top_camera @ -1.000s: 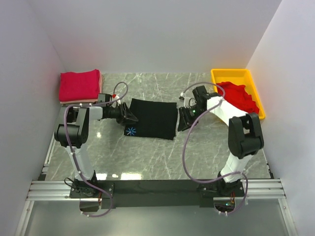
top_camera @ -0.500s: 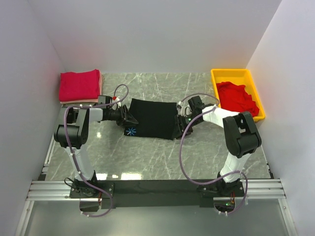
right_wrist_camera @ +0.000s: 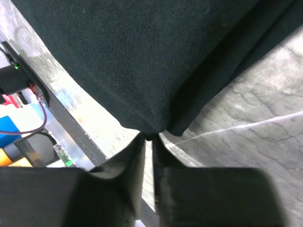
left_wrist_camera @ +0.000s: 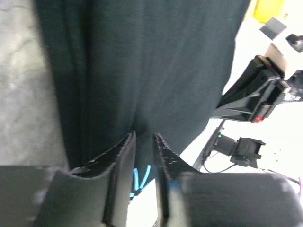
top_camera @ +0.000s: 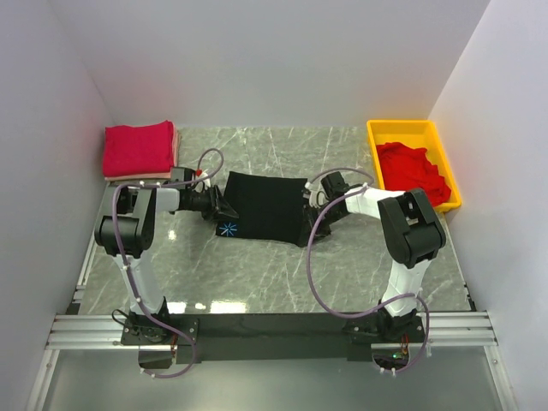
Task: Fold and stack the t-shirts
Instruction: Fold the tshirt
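Right gripper just came in. A second ago it hung clear of the black t-shirt, off its right edge. Now it's at that edge, and its fingers have gone from part open to almost together. The right wrist view shows the cloth's corner fold nipped right at the tips, so read that as a grip, but a shallow one.

Left gripper hasn't shifted. It sits at the shirt's left edge by the blue print. Its fingers have narrowed a little, down to a slim gap with a bunch of black cloth running into it. That looks like a pinch. You can't see how deep it goes.

The shirt lies mid-table, mostly flat, between the two arms. Its right edge is pulled in slightly compared with a second ago.

The folded red stack is at the far left. More red shirts are heaped in the yellow tray at the far right. Neither has been touched over this second.

What it means for you: both sides look held, so the next fold of the black shirt can probably start. My guess is lift and carry one edge over. Watch the right side, because that tip-only hold could slip once the cloth takes tension. Lift both ends together or the shirt will skew.
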Controlling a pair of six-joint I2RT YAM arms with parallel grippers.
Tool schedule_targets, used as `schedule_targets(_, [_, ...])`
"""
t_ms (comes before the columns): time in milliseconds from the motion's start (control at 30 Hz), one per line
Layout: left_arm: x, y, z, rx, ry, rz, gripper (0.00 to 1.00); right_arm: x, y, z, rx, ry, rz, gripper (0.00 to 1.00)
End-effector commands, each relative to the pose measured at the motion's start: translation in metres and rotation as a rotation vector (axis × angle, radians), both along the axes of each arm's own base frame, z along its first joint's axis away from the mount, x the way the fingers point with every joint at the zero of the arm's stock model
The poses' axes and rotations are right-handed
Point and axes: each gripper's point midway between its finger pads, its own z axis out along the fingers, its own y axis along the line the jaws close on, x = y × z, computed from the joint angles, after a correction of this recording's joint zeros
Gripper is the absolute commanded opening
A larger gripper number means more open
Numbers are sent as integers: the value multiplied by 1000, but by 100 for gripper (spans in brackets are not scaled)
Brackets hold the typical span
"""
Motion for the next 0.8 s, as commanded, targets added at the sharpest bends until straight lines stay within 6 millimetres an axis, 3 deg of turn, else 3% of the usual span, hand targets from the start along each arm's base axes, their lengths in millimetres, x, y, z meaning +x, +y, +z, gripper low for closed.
schedule_targets(0, [5, 5, -11, 58, -6, -3, 26, 3, 1, 2, 0, -26, 23, 4])
schedule_targets(33, [6, 8, -16, 82, -5, 0, 24, 2, 0, 2, -6, -31, 29, 0])
schedule_targets(300, [13, 22, -30, 125, 21, 25, 11, -1, -30, 15, -131, -96, 140, 0])
schedule_targets(433, [14, 17, -23, 80, 7, 10, 16, 3, -40, 14, -193, -114, 177, 0])
schedule_targets(567, [12, 7, 7, -21, -64, -34, 29, 6, -44, 14, -226, -106, 210, 0])
schedule_targets(633, [6, 2, 33, -76, -121, -86, 37, 2, -46, 15, -227, -88, 241, 0])
schedule_targets(700, [1, 2, 61, -94, -189, -115, 44, 0, -51, 15, -249, -106, 270, 0])
schedule_targets(767, [-6, 8, 77, -94, -226, -127, 51, 3, -64, 17, -310, -148, 281, 0])
